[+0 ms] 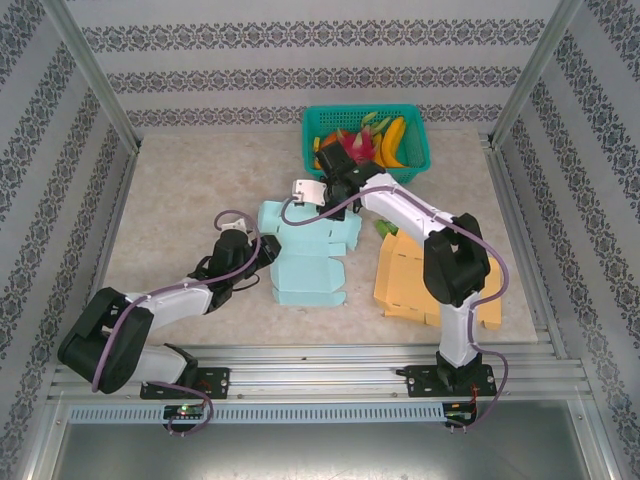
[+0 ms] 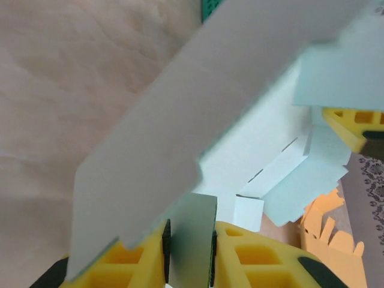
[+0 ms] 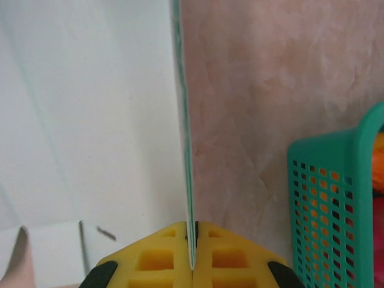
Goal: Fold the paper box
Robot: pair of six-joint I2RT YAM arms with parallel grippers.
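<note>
Black-white arms (image 1: 405, 205), purple cables (image 1: 236, 212), yellow pincers (image 3: 192, 240)

No text, label, brand, number or sign can be read on the pale blue paper box (image 1: 305, 270), the flat orange cardboard sheet (image 1: 400, 275) or the green plastic mesh basket (image 1: 360, 109); the striped wallpaper (image 1: 300, 78) carries only an ornamental pattern, no letters
</note>
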